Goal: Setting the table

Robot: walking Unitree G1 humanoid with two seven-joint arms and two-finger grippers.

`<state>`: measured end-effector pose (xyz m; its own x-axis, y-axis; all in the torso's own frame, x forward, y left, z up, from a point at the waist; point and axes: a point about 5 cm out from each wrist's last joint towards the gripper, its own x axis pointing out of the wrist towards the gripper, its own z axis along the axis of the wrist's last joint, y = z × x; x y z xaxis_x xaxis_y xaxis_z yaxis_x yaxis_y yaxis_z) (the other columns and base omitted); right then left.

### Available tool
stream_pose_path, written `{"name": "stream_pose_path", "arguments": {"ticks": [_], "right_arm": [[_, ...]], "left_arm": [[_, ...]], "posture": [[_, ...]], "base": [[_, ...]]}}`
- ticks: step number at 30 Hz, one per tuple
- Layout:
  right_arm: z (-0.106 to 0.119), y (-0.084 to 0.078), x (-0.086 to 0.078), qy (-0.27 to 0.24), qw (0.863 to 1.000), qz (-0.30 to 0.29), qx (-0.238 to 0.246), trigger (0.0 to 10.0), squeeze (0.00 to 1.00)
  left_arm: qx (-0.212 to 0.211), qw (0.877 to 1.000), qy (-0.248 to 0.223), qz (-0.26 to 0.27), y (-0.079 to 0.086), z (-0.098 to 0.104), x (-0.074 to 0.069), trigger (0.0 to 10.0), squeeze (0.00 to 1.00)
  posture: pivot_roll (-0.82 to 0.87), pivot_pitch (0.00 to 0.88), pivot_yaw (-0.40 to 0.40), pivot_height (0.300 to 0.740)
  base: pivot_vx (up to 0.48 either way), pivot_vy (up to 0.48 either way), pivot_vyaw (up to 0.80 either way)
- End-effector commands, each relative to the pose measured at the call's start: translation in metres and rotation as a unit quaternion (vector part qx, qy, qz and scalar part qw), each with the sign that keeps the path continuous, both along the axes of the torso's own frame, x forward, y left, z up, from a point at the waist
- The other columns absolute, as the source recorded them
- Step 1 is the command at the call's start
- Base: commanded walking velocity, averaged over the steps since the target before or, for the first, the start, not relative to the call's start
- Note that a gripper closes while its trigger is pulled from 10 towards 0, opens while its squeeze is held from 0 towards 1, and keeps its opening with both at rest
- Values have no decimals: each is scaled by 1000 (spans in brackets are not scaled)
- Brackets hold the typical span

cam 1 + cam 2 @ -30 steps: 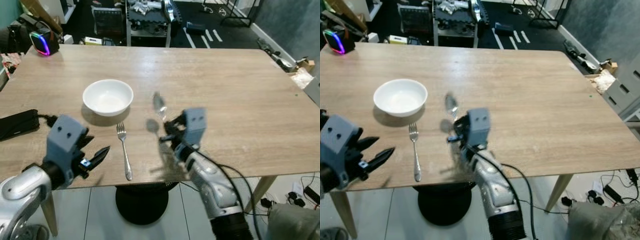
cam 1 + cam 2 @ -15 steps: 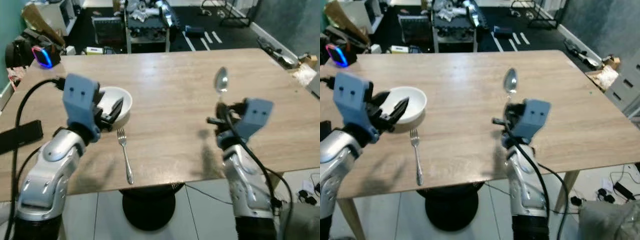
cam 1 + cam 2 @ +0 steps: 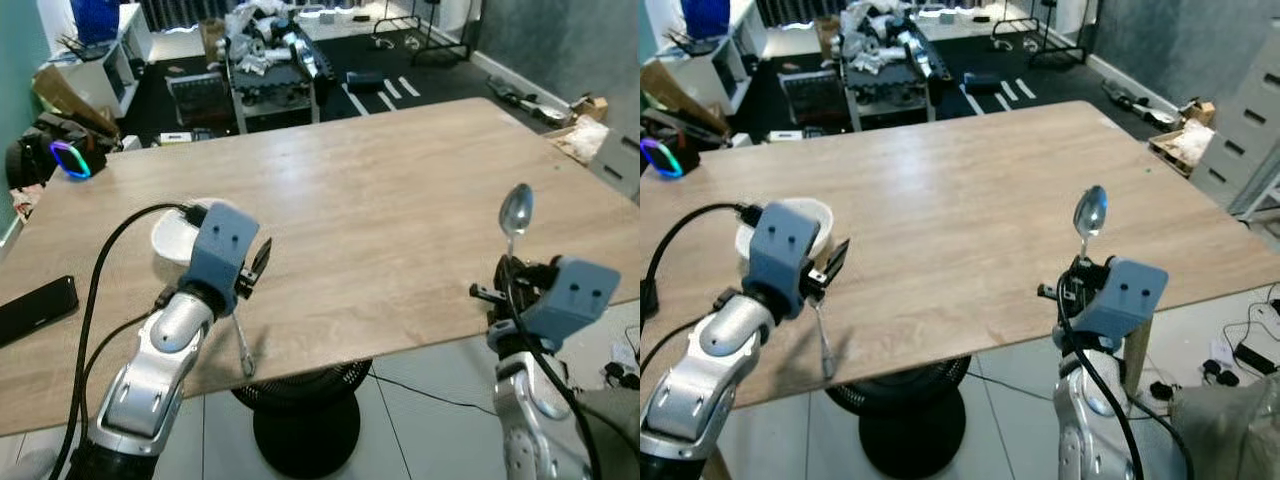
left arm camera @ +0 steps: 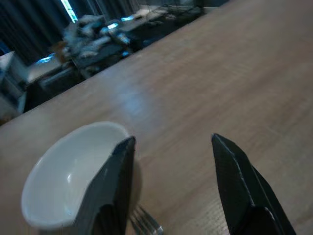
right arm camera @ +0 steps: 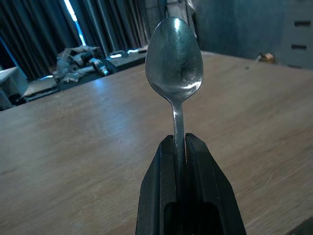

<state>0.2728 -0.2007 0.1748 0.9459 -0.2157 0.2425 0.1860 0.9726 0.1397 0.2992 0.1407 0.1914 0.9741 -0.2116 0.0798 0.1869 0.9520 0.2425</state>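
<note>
A white bowl sits on the wooden table at the near left, partly hidden behind my left arm. A silver fork lies just in front of it, handle toward the table's edge. My left gripper is open and hovers low above the fork's tines, right beside the bowl. My right gripper is shut on the handle of a silver spoon. It holds the spoon about level, bowl end forward, over the table's near right edge.
A black phone lies at the table's left edge and a speaker with a glowing ring sits at the far left. A cluttered cart stands beyond the table. A black fan with a round base is below the table's front edge.
The camera has shifted. My right gripper carried the spoon from the table's middle to its near right edge. My left gripper rose from near the front edge to beside the bowl.
</note>
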Motion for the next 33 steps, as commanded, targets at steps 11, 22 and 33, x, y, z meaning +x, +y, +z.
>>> {"name": "stream_pose_path", "arguments": {"ticks": [11, 22, 33], "right_arm": [[-7, 11, 9, 9, 999, 53, 3, 10000, 0], [-13, 1, 6, 20, 1000, 21, 5, 10000, 0], [-19, 1, 4, 30, 999, 15, 8, 10000, 0]], "left_arm": [[-35, 999, -10, 26, 8, -8, -2, 10000, 0], [-38, 999, -16, 2, 4, -7, -1, 10000, 0], [-37, 999, -18, -12, 0, -5, -1, 10000, 0]], "posture": [[-52, 0, 85, 740], [-71, 0, 94, 740], [-70, 0, 100, 740]], "base": [[0, 0, -372], [0, 0, -800], [0, 0, -800]]}}
